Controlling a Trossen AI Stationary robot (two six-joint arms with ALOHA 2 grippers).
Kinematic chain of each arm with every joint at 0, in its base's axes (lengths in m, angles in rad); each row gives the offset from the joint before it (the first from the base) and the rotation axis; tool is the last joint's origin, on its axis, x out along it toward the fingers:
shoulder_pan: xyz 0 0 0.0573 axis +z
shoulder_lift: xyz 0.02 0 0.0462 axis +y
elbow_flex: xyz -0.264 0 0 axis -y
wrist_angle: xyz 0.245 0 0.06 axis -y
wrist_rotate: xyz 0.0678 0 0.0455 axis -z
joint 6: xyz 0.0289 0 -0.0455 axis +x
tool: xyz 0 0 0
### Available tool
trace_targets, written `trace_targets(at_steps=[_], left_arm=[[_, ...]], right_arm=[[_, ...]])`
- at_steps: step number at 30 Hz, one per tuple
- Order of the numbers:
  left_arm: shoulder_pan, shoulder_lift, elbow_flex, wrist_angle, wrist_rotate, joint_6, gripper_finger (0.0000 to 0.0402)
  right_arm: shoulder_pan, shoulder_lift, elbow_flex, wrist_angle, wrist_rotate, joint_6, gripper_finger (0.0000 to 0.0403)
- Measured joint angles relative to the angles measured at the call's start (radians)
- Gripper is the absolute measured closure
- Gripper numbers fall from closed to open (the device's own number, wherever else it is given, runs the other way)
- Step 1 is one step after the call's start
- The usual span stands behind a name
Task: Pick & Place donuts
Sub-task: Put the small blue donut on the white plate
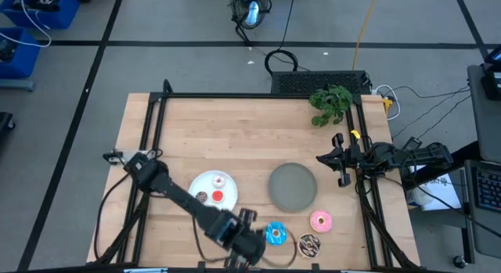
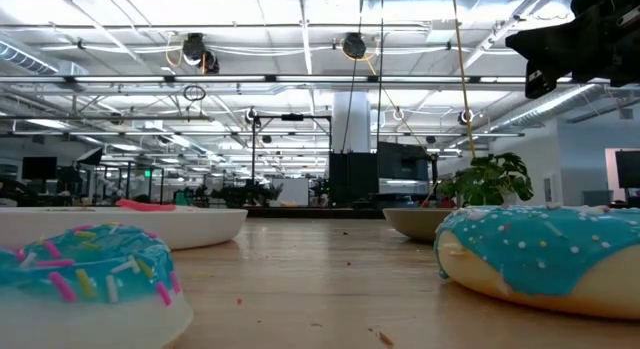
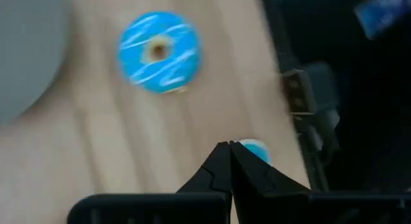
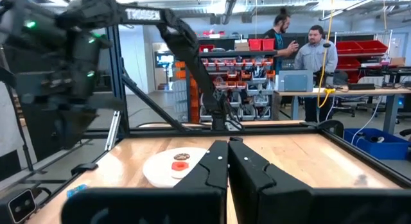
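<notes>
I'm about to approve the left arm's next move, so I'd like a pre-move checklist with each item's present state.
1. Left gripper shut: ok.
2. Tiny blue toy ring donut actually gripped: cannot tell; it shows just beside the closed tips.
3. Large blue-iced ring donut apart from the left gripper: ok.
4. Round white plate has bare room left: ok.
5. Right gripper shut, waiting at the table's right edge: ok.
</notes>
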Motion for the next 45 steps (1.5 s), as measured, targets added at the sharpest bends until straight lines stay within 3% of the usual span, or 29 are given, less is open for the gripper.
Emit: trace_targets(at_steps=[3,10,28,34,38,45], left_arm=[[-0.025,0.043,0.047,-0.001,-0.008,0.020,0.0399],[-0.013,0.044,0.028,-0.005,-0.006,-0.153,0.0396],[-0.036,0.043,-0.039,0.003,0.040,-0.154,0.0391],[-0.036,0.043,-0.039,0.055,0.023,-0.117,0.0333],[-0.035,0.043,-0.039,0.101,-0.004,-0.062,0.0283],[-0.037,0.055,-0.041,0.105,-0.007,-0.094,0.0180]], right_arm=[[0.000,0.000,0.000,0.000,0.000,0.000,0.0403],[0.000,0.000,0.000,0.004,0.000,0.000,0.0403],[0.000,0.000,0.000,0.004,-0.001,0.011,0.0403],[0.000,0.000,0.000,0.003,-0.001,0.011,0.0403],[0.000,0.000,0.000,0.003,-0.001,0.011,0.0403],[0.000,0.000,0.000,0.003,-0.001,0.011,0.0403]])
